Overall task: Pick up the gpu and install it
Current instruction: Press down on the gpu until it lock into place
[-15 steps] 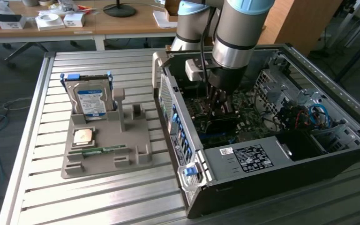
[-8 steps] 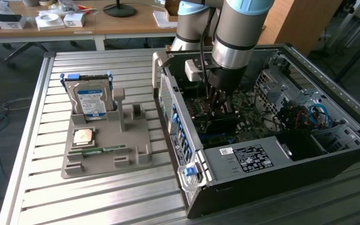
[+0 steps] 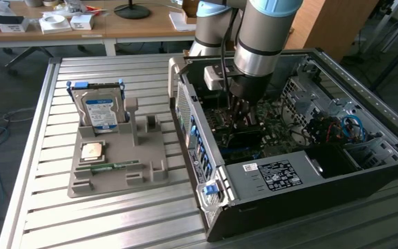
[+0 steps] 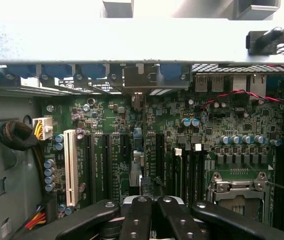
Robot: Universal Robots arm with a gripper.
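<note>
On the exterior view's left, a slatted metal table (image 3: 40, 155) carried a grey holder (image 3: 116, 171). In it a silver hard drive (image 3: 102, 111) with a blue label stood upright, with a square processor chip (image 3: 93, 151) and a narrow green memory stick (image 3: 109, 167) lying flat in front of it.

Just beside the holder lay an open computer case (image 3: 206, 171). The arm (image 3: 265, 36) reached straight down into it, with the gripper (image 3: 244, 116) low over the motherboard (image 4: 222, 125).

The gpu (image 3: 244, 136) sat right under the gripper, inside the case, showing as a dark, flat card standing on edge. From the wrist it was seen edge-on (image 4: 136, 170), a thin pale strip running away from the gripper (image 4: 150, 210) among the long black slots, beside a white slot (image 4: 72, 167).

The black fingers (image 4: 137, 220) were pressed together at the card's near edge. Whether they pinched it or merely rested against it could not be told.

Toward the exterior view's right, blue cables (image 3: 351, 127) curled inside the case.
</note>
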